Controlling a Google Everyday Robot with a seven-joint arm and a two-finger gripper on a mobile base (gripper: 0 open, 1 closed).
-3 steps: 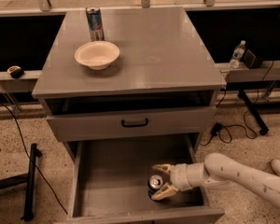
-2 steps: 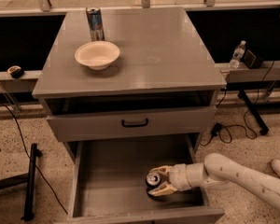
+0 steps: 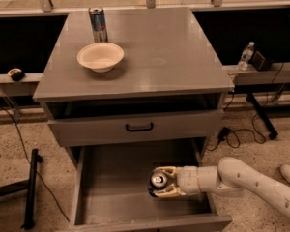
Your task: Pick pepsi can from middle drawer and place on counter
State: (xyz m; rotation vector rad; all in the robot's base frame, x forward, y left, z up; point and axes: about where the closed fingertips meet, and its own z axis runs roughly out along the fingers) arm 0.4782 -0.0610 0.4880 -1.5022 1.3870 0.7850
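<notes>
The pepsi can (image 3: 158,180) is upright just above the floor of the open middle drawer (image 3: 111,187), right of centre, with its silver top and pull tab showing. My gripper (image 3: 157,181) reaches in from the right on a white arm, low inside the drawer. Its two tan fingers (image 3: 166,170) sit on the far and near sides of the can and are shut on it. The can looks to be a little off the drawer floor. The counter (image 3: 174,47) is the grey cabinet top above.
A white bowl (image 3: 100,56) and a taller silver-and-blue can (image 3: 98,24) stand on the counter's left half. The drawer front with a black handle (image 3: 139,127) overhangs the open drawer's back. A water bottle (image 3: 245,56) stands on a ledge at the right. A black stand (image 3: 31,187) is at the left.
The fingers have closed in from either side of the can and now hold it. The can and arm have risen a little.
</notes>
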